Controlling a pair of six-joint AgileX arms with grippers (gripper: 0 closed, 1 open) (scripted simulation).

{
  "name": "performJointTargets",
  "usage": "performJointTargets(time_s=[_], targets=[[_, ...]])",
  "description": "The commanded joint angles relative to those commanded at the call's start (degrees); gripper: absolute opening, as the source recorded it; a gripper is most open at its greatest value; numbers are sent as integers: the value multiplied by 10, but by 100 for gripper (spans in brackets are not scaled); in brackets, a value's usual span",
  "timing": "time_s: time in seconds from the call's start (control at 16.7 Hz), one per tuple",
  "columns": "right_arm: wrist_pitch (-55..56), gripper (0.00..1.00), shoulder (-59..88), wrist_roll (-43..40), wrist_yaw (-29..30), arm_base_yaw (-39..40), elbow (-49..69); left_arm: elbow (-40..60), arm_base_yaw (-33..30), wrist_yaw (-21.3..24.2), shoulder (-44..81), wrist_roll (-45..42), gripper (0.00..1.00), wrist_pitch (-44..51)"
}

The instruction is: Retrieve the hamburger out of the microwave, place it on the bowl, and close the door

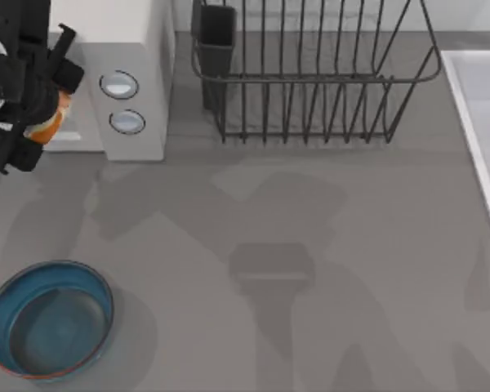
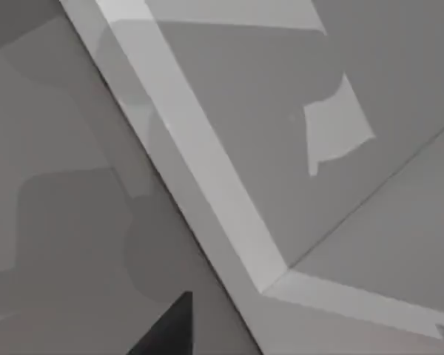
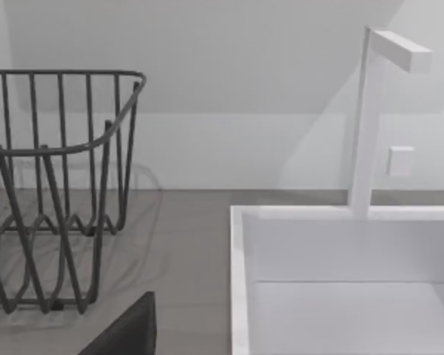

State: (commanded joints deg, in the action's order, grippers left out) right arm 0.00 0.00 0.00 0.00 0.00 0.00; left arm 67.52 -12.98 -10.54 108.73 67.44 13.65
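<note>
The work surface is a plain grey table backed by a pale wall; items are listed from the near edge outward, positions given as clock directions from the table centre in the top view.

At 8 o'clock, near the front left corner, stands the bowl, upright and with nothing in it; by judgement it sits there as the drop point, well apart from the microwave so that an arm can descend onto it unobstructed.

At 10 o'clock, against the back left, stands the microwave, its grey button panel facing forward; the door cannot be made out separately in the top view.

Directly in front of the microwave opening hangs the left gripper; an orange-and-white patch, taken to be the hamburger, shows at its 3 o'clock side, touching the black fingers; the gripper appears clenched on it, though the contact itself is partly hidden; by judgement the retrieval step is under way.

At 12 o'clock stands a black wire rack; at 3 o'clock a white sink with a tap.

The state of the right gripper cannot be determined.
</note>
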Motion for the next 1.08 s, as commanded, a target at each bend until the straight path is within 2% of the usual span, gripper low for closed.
performJointTargets(time_s=[0.42,0.66,0.9,1.08], targets=[[0,100,0,0,0,0,0,78,-164,-165,76,493,0,415],[0,100,0,0,0,0,0,87,-242,-244,144,727,0,614],[0,100,0,0,0,0,0,78,-298,-302,210,891,0,756],[0,100,0,0,0,0,0,69,-321,-327,242,955,0,814]])
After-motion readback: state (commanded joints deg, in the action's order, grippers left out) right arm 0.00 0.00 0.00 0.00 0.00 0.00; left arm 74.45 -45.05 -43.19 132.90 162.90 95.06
